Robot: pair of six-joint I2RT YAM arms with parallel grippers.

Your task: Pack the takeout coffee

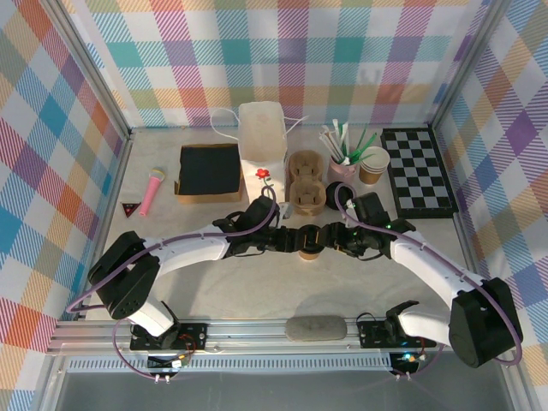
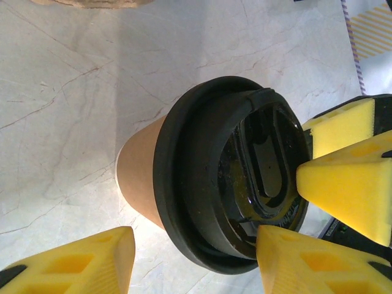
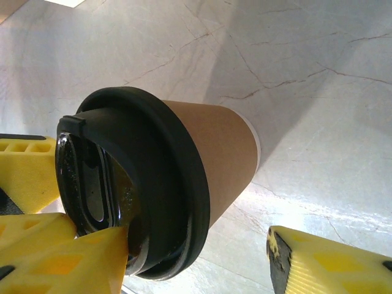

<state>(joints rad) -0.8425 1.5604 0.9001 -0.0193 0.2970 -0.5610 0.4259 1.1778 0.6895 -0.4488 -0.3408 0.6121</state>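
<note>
The takeout coffee (image 1: 310, 246), a brown kraft cup with a black lid, stands mid-table between my two grippers. My left gripper (image 1: 288, 240) comes at it from the left and my right gripper (image 1: 334, 238) from the right. In the left wrist view the lid (image 2: 233, 171) fills the middle. There my left gripper (image 2: 193, 245) is open: one yellow finger rests on the lid's top, the other stands off the cup wall. The right wrist view has the cup (image 3: 214, 153) with my right gripper (image 3: 196, 239) open the same way, one finger on the lid top and a gap at the other.
Behind the cup stands a cardboard cup carrier (image 1: 306, 190) with a white bag (image 1: 261, 141) beside it. A pink cup of straws (image 1: 342, 161), a spare paper cup (image 1: 373, 164) and a checkerboard (image 1: 417, 171) are back right. A cardboard box with a black inside (image 1: 208, 169) and pink toy microphone (image 1: 152, 190) lie left.
</note>
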